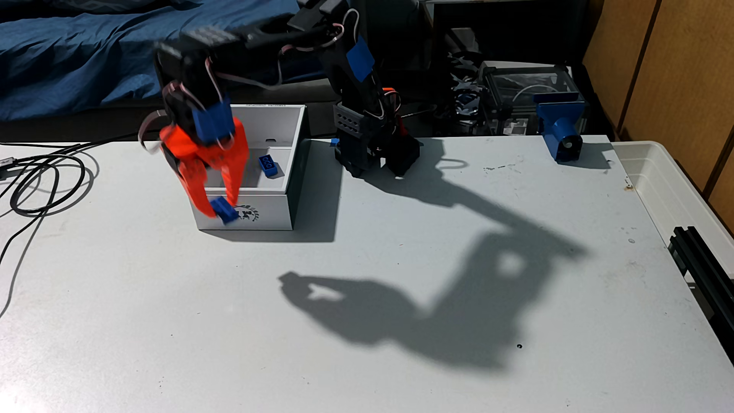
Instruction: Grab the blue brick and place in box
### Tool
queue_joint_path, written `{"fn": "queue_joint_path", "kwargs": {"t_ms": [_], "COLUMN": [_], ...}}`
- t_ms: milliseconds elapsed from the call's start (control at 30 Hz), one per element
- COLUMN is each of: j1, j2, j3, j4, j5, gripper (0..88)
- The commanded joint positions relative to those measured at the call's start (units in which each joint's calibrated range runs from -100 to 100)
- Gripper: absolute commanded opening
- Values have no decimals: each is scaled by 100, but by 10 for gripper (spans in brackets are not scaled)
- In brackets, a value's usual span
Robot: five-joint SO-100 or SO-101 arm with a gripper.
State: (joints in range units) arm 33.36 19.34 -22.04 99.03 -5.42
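Observation:
The orange gripper (pixel 221 206) hangs blurred in the fixed view, in front of the near wall of the white box (pixel 274 216), and is shut on a small blue brick (pixel 225 211) held at its fingertips. The brick sits level with the box's near rim, beside the dark wreath emblem. Inside the box, toward its right wall, lies a second blue brick (pixel 270 165) showing three round rings on its face.
The arm's black base (pixel 373 149) stands right of the box. A blue printed block with a round hole (pixel 562 131) sits at the table's back right. Black cables (pixel 43 178) loop at the left. A translucent tub (pixel 683 190) and a black rail (pixel 703 262) border the right edge.

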Motion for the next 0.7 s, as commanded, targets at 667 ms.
{"fn": "queue_joint_path", "kwargs": {"t_ms": [667], "j1": [1612], "j2": [-2513], "j3": [3340], "j4": [-351], "j5": [1908], "gripper": [13]}}
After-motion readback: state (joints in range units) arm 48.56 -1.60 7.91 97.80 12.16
